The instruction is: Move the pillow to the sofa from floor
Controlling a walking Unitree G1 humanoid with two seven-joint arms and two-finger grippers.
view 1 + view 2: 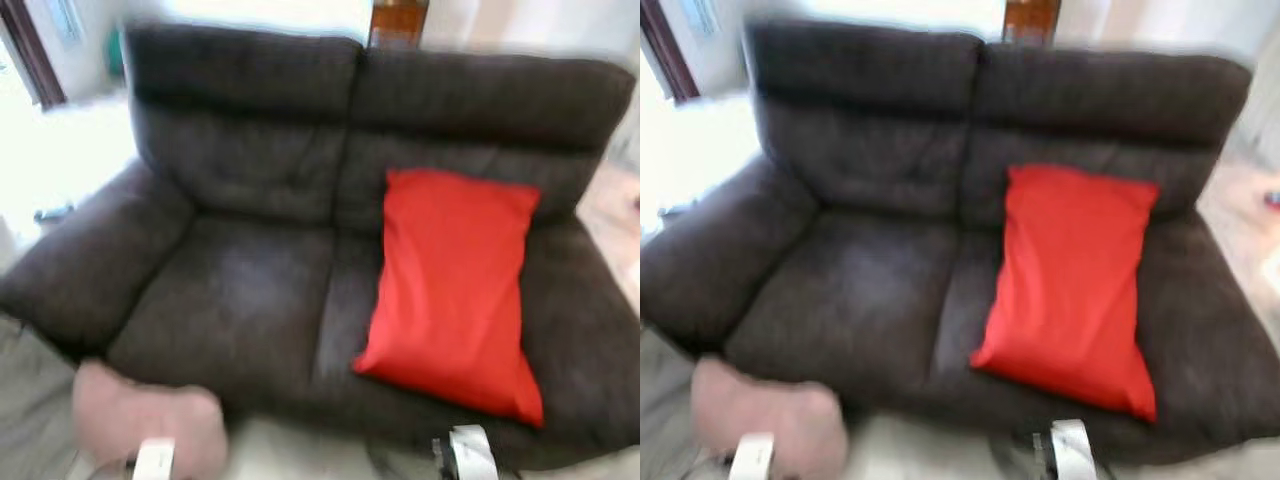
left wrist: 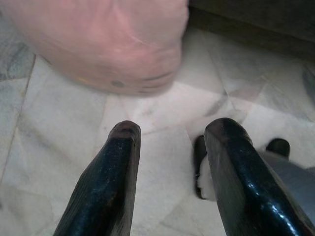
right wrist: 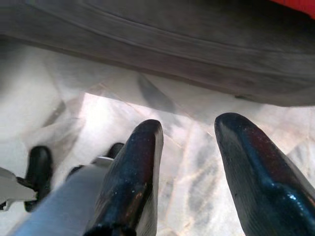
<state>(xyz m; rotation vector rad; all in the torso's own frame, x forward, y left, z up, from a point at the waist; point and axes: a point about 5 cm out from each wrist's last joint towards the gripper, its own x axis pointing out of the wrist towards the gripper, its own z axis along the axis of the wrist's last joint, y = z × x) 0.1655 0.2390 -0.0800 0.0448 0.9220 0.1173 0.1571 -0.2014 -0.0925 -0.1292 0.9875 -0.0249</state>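
The left claw (image 2: 170,147) hangs low over the pale marble floor (image 2: 64,147), its two black fingers (image 2: 106,187) spread apart with nothing between them. Just ahead of the fingertips, a pink pillow (image 2: 106,42) lies on the floor, apart from the claw and untouched. From the head views the same pillow (image 1: 150,420) sits at the foot of the sofa, by its left front corner, below the left armrest (image 1: 85,265).

The right claw (image 3: 197,172) hovers above the floor near the sofa's front edge (image 3: 172,49), fingers (image 3: 135,167) likewise spread wide and empty. Grey legs with black feet show low in each wrist view.

The dark brown two-seat sofa (image 1: 260,250) spans the scene, which is blurred. A red cushion (image 1: 455,285) leans on its right seat, upper edge against the backrest. Between the pink pillow and the left seat stands only the sofa's front edge.
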